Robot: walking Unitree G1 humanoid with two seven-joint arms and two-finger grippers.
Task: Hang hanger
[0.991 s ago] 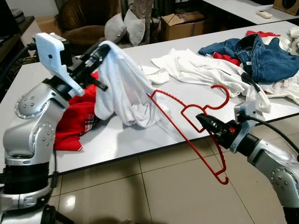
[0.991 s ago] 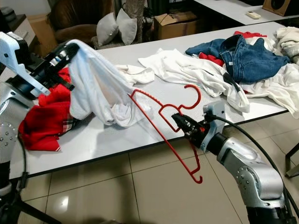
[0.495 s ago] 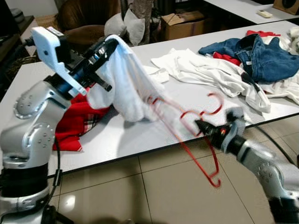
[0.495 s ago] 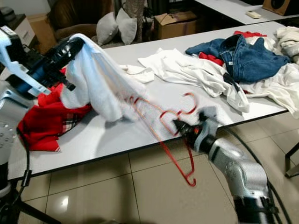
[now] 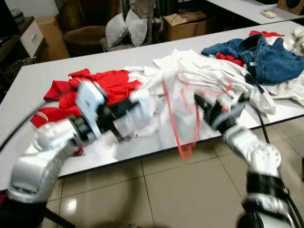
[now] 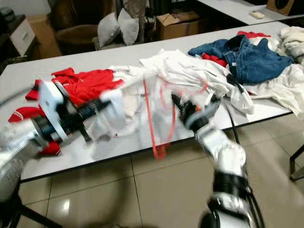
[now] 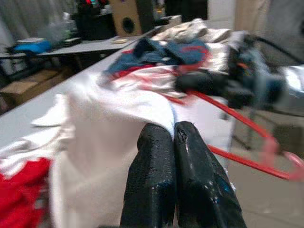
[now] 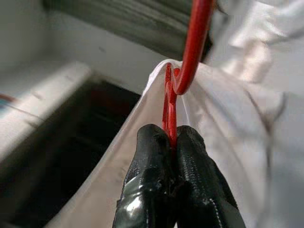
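Observation:
The head views are smeared by motion. My left gripper [image 7: 173, 128] is shut on a fold of a white garment [image 5: 152, 102], held low over the table's near side. My right gripper [image 8: 170, 135] is shut on the thin red hanger [image 8: 191, 45], close to the garment. The hanger [image 5: 173, 118] shows as a red streak running through the white cloth and down past the table edge [image 5: 142, 159]. In the left wrist view the hanger [image 7: 237, 116] stretches from the right gripper [image 7: 204, 83] to the right edge, beside the cloth.
A red garment [image 5: 102, 80] lies on the table's left half. Blue jeans [image 5: 266, 52] and a heap of white clothes [image 5: 213, 71] cover the right half. Behind the table stand a cardboard box [image 5: 183, 23] and grey cushions [image 5: 126, 28]. Tiled floor [image 5: 156, 199] lies in front.
My left arm has dropped from raised to low over the table, still holding the white garment. My right gripper has swung left and up with the hanger, into the cloth.

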